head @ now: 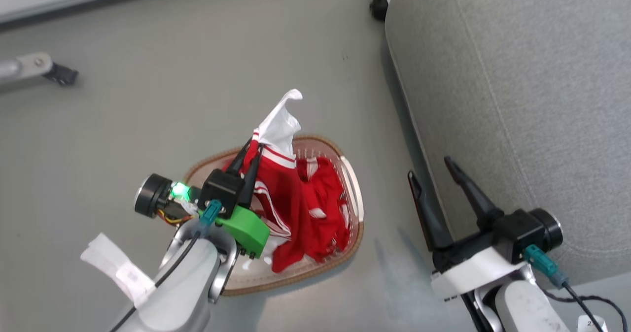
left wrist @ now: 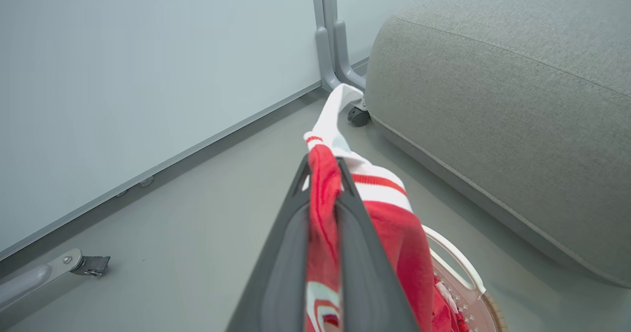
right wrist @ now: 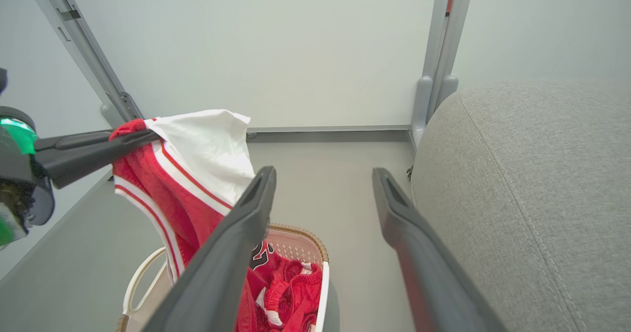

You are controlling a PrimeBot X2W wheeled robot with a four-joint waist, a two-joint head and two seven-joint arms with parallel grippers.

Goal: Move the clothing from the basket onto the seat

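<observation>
Grey floor (head: 197,51); pale wall panels (right wrist: 296,51); fabric seat (head: 517,100) right.

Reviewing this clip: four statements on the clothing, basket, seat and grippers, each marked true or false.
1. The left gripper is shut on a red garment hanging over the basket. True.
2. The right gripper holds clothing. False: it is open and empty.
3. A garment lies on the seat. False: the visible seat is bare; the other red garment lies in the basket.
4. The basket stands on the floor. True.
</observation>
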